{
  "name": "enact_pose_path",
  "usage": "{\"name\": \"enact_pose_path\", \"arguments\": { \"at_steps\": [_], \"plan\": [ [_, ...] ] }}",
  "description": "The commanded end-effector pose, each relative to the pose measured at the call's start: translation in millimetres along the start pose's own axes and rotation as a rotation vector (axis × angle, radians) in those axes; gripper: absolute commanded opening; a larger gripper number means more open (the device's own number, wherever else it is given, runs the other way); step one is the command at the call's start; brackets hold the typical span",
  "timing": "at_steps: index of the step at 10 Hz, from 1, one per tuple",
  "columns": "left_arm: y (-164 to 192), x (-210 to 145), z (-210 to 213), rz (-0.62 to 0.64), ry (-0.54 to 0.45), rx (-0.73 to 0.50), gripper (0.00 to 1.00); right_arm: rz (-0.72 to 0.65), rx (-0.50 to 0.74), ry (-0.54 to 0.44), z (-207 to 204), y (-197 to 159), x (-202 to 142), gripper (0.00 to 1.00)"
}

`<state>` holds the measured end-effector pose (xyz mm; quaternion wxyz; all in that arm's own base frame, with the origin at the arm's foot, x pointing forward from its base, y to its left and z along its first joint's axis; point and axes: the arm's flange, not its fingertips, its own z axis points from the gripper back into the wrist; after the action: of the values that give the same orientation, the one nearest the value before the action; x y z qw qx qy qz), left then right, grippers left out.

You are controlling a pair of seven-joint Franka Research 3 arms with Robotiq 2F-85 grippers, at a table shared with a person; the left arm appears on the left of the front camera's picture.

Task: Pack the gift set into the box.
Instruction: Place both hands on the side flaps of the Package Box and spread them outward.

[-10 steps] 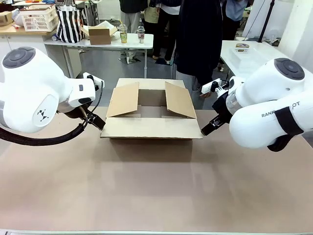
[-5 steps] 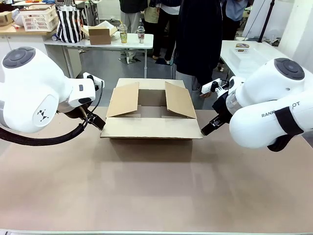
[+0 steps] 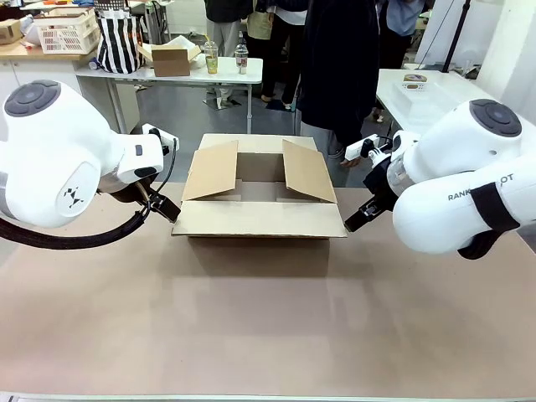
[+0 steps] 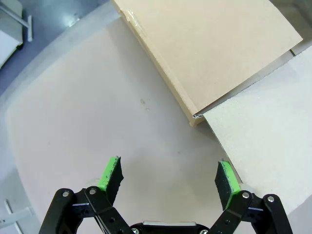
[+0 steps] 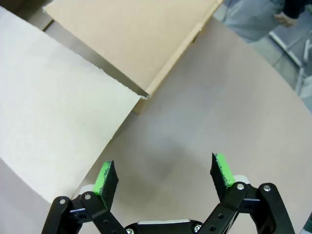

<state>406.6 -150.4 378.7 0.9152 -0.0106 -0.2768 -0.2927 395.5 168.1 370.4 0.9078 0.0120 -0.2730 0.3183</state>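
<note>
**Front view:** Nothing is changing from the moment before; both arms and the box (image 3: pixel 260 219) are keeping their places. The box is sitting mid-worktop (image 3: pixel 268 318), toward twelve o'clock. It is wide, shallow, plain brown corrugated cardboard with all four flaps open. The side flaps are leaning up and the near flap is folding outward. The left end effector (image 3: pixel 165 208) is hanging at the box's nine o'clock corner and the right end effector (image 3: pixel 356 219) at its three o'clock corner. A person (image 3: pixel 339 67) in dark clothing is standing behind the box.

**Left wrist view:** The left end effector (image 4: pixel 169 175) is gaping wide with its green pads far apart, gripping nothing, over the smooth, matte beige worktop (image 4: pixel 97 107). A box (image 4: pixel 209 48) corner is lying at one o'clock.

**Right wrist view:** The right end effector (image 5: pixel 163 174) is likewise spread wide and empty. A box (image 5: pixel 131 44) corner is showing at eleven o'clock, its paler flap lying flat.
</note>
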Motion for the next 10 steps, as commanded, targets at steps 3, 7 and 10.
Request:
{"name": "enact_pose_path", "arguments": {
  "at_steps": [3, 7, 10],
  "plan": [
    [6, -10, 95, -0.097, 0.174, -0.108, 1.00, 0.025, -0.113, 0.275, 90, 0, 0, 1.00],
    [0, -14, 165, -0.168, -0.117, -0.093, 1.00, -0.010, 0.019, -0.098, 151, 31, -17, 1.00],
    [2, -7, 196, -0.180, -0.024, -0.120, 1.00, 0.055, 0.272, 0.068, 151, 31, -12, 1.00]
  ]
}}
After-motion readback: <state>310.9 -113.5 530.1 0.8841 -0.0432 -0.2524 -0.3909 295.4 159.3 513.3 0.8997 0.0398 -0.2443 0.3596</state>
